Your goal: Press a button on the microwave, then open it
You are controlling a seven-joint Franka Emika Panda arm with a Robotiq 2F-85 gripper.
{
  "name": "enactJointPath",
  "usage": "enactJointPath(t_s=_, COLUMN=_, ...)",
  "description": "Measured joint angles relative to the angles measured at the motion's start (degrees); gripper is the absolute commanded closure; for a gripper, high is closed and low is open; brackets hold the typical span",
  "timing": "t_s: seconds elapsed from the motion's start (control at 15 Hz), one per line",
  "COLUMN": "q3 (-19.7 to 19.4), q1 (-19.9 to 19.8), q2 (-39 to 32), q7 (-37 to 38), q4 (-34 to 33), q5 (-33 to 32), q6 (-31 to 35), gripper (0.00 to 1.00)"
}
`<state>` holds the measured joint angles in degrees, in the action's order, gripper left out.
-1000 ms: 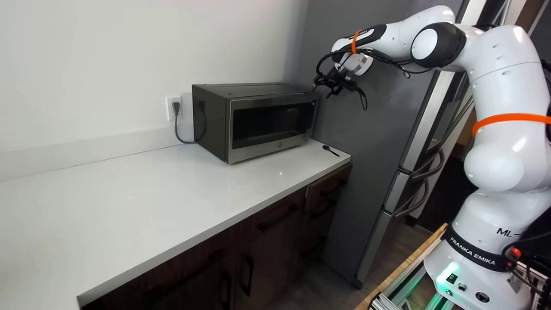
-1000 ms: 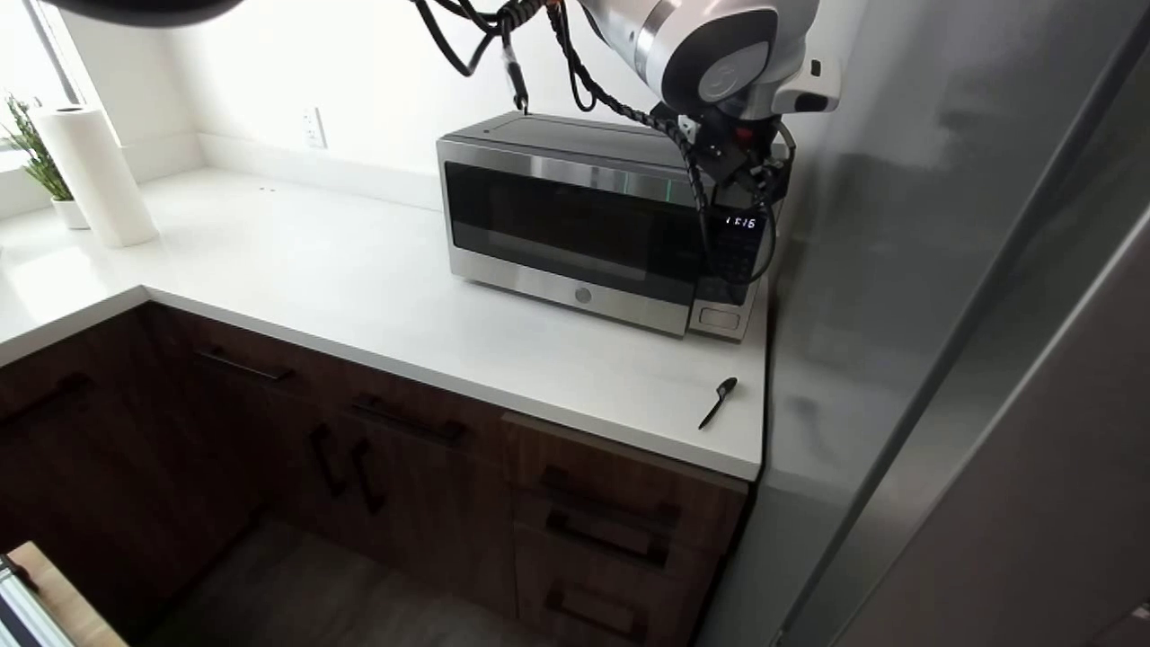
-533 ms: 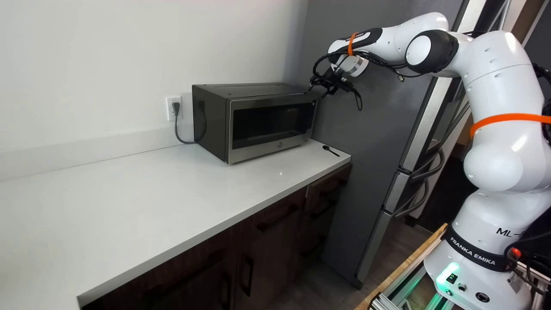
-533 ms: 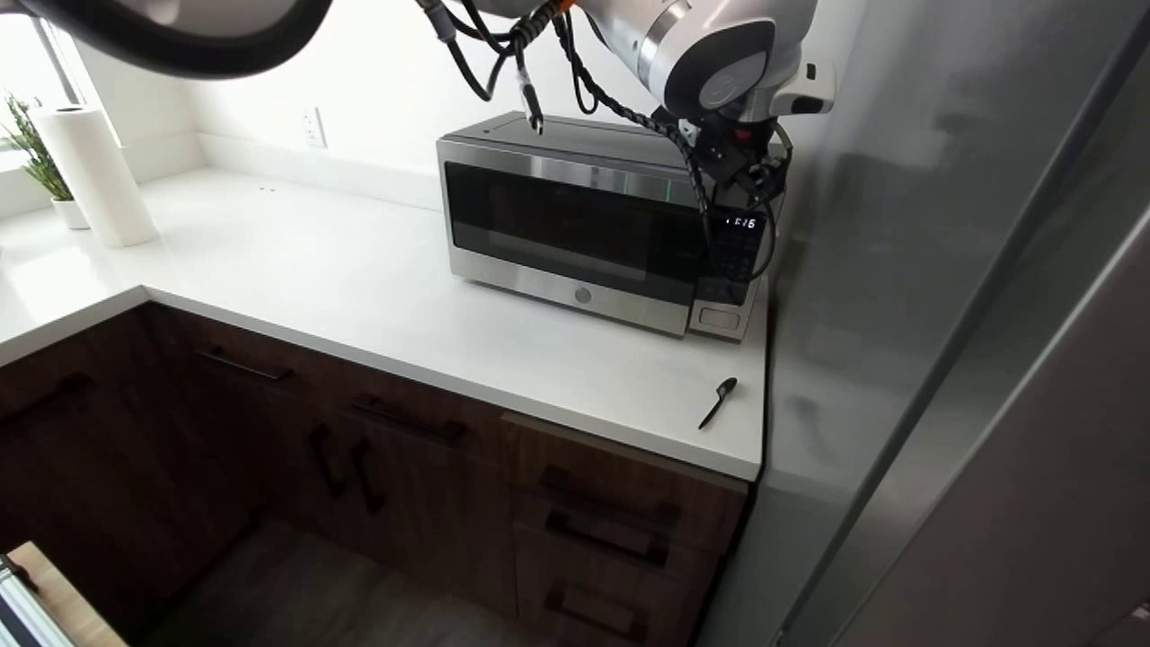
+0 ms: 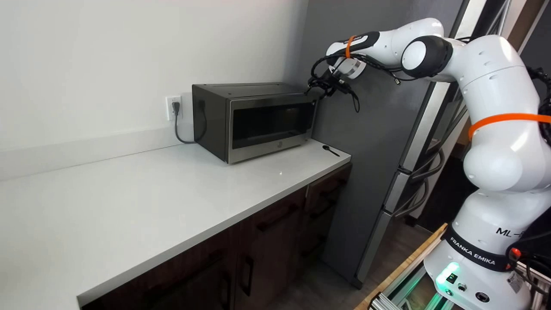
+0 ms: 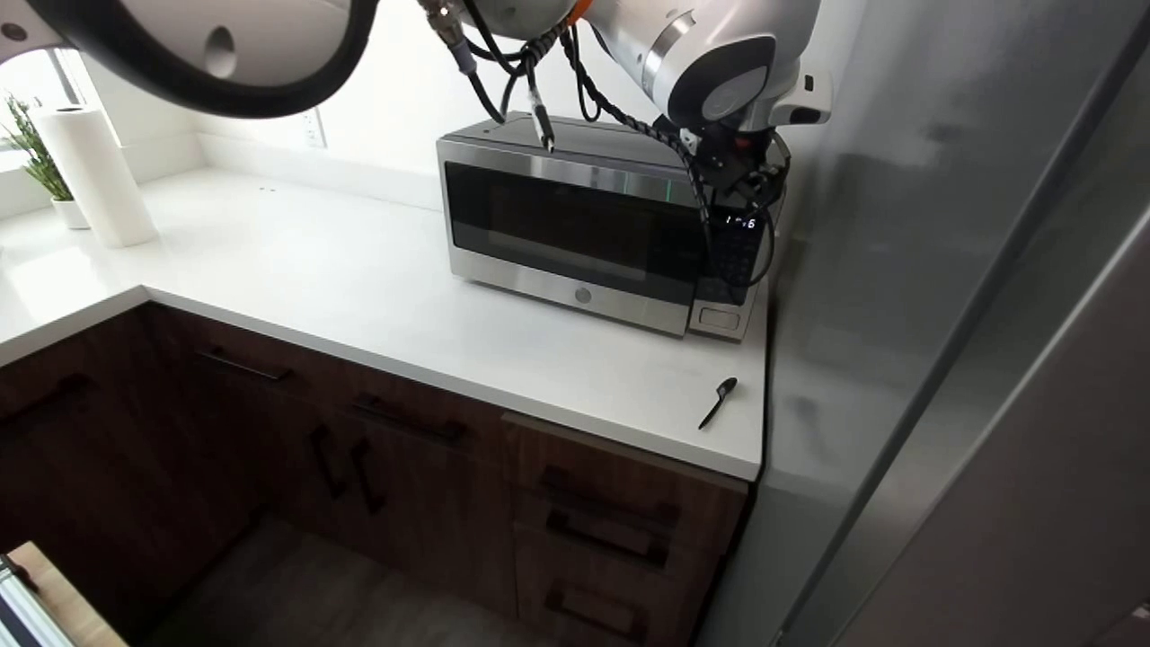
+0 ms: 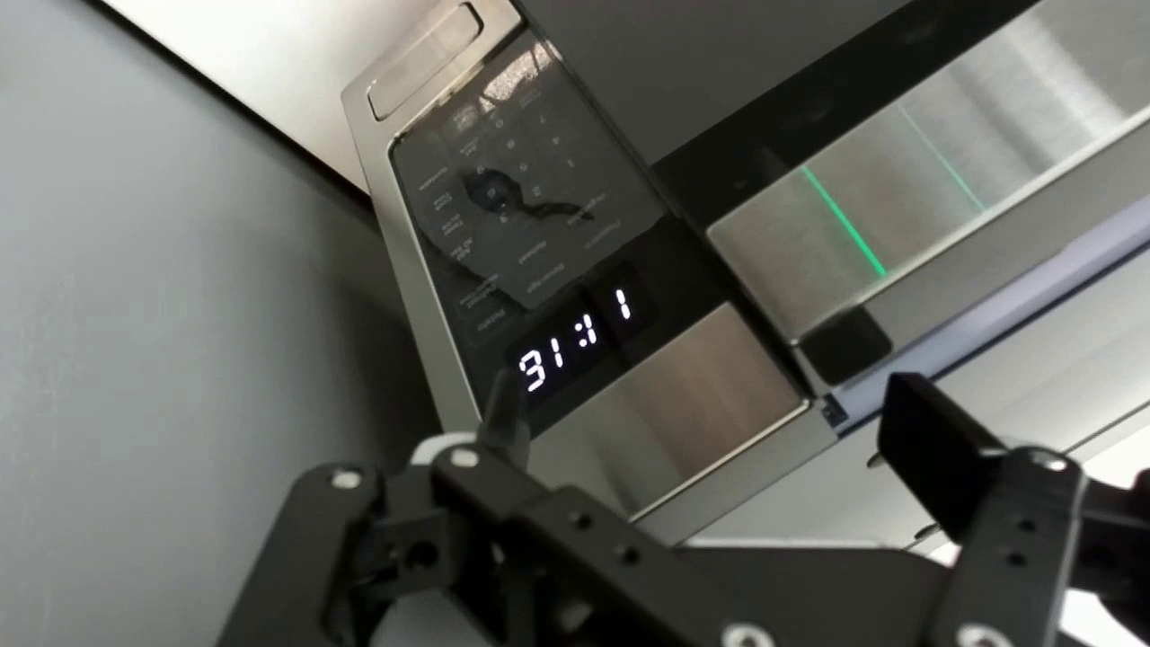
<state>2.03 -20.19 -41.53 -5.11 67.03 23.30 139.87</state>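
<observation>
The dark-grey microwave (image 5: pixel 271 125) stands on the counter with its door shut; it also shows in an exterior view (image 6: pixel 566 225). Its control strip (image 7: pixel 539 207), with lit clock digits and a wide button (image 7: pixel 427 63) at the end, fills the wrist view's upper middle. That button also shows at the strip's bottom in an exterior view (image 6: pixel 719 318). My gripper (image 7: pixel 710 391) is open and empty, its fingers wide apart over the microwave's top front edge at the control end. In the exterior views it hangs by that top corner (image 5: pixel 316 92) (image 6: pixel 750 184). I cannot tell whether it touches.
A grey fridge side (image 5: pixel 366 116) rises close beside the microwave's control end. A black spoon (image 6: pixel 719 403) lies on the white counter (image 6: pixel 359 288) in front. A paper towel roll (image 6: pixel 94 175) and a plant (image 6: pixel 36 153) stand far off. A power cord (image 5: pixel 176 129) runs to the wall outlet.
My arm and gripper have moved a little down and toward the microwave's top corner. The microwave and its door have not moved.
</observation>
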Motion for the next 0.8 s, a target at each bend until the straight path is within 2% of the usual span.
enactJointPath(t_s=0.33, q3=0.13, q1=0.00, q2=-1.30, q7=-0.01, q4=-1.54, q5=-0.15, q6=-1.48, gripper=0.00)
enactJointPath(t_s=0.8, q3=-0.55, q1=0.50, q2=-1.36, q7=0.47, q4=-2.57, q5=-2.98, q6=-11.95, gripper=0.00)
